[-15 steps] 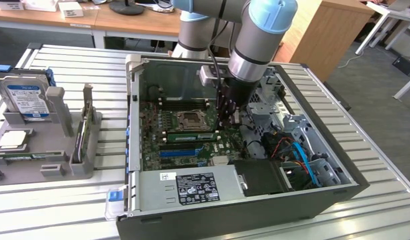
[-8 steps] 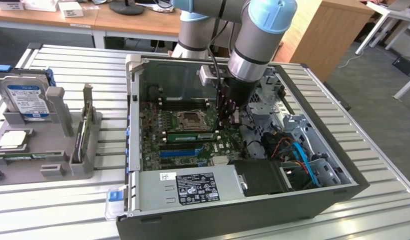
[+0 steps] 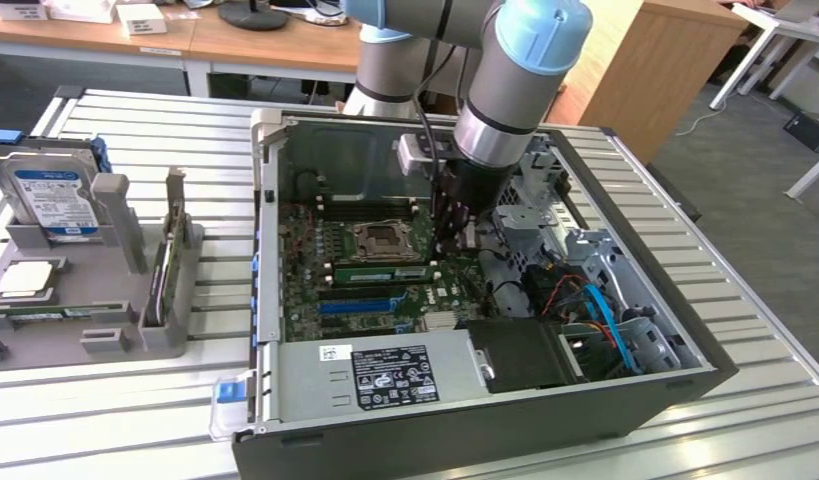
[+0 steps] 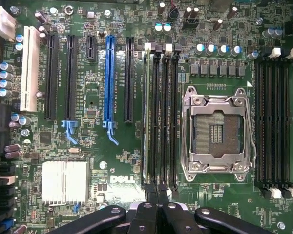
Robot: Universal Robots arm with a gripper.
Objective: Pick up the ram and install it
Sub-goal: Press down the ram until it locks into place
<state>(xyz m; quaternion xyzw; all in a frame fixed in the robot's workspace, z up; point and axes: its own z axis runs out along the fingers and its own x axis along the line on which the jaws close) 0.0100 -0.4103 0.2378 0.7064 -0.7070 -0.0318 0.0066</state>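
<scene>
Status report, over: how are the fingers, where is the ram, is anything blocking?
Fingers shut, low over the memory slots beside the CPU socket. Ram upright in a slot there; grip on it unclear. Nothing seen in the way.

There it was: the ram (image 3: 378, 272), a long, thin green stick just below the middle of the exterior frame. It stood on its long edge, flat face toward the camera, and ran nearly level from the exterior view's left to its right. A pale label showed toward its right end, and small dark chips sat along the rest. It was down on the motherboard (image 3: 306, 285), just below the CPU socket (image 3: 380, 240) in the frame, upright rather than leaning. In the wrist view the ram (image 4: 147, 117) appeared edge-on, a thin pale line among the black slots (image 4: 167, 117), on the side away from the socket. Whether it was fully home couldn't be told.
</scene>
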